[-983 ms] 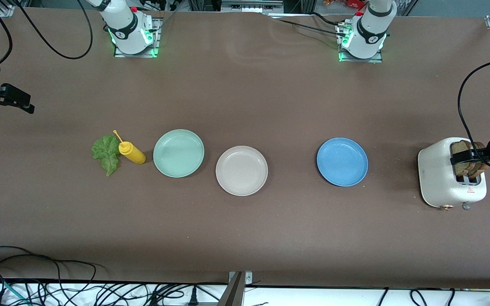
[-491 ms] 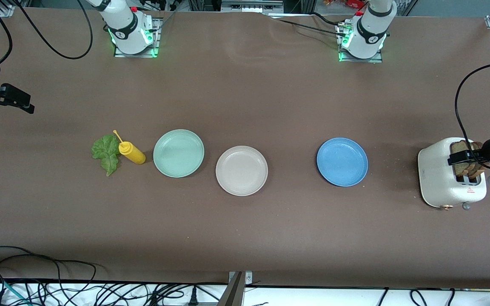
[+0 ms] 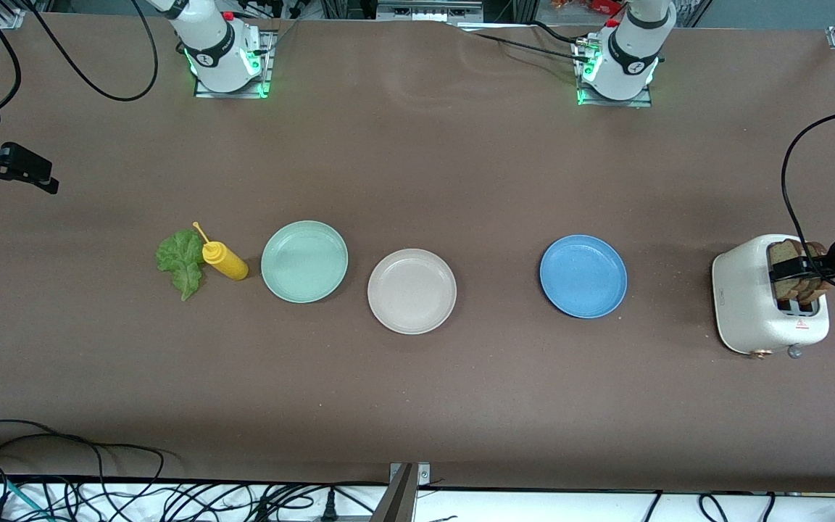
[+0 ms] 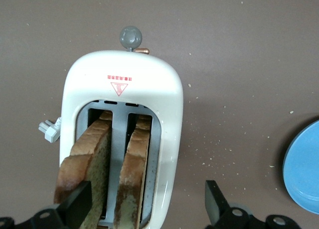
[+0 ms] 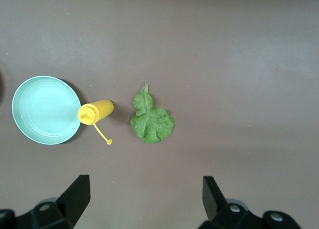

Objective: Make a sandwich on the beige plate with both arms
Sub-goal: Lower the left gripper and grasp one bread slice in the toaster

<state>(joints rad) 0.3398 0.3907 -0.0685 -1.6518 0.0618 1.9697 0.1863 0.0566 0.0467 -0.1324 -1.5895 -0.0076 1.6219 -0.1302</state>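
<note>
At the front view's edge by the left arm's end, over the toaster [image 3: 744,290] [image 4: 124,69]: left gripper [image 3: 794,274] [image 4: 147,206], fingers apart, straddling the bread slices [image 3: 812,290] [image 4: 134,174] upright in the slots, clamped on nothing. Back down again after a slight lift and drift a moment ago; probably lining up for the first pull. Mid-frame, a little low: beige plate [image 3: 412,291], nothing on it yet. Upper corner at the right arm's end: right gripper [image 3: 40,177] [image 5: 144,199], fingers apart, waiting high above the table, lettuce leaf [image 3: 182,262] [image 5: 152,122] in its wrist view.

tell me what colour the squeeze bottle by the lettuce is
Yellow: the squeeze bottle shows best in the right wrist view.
</note>
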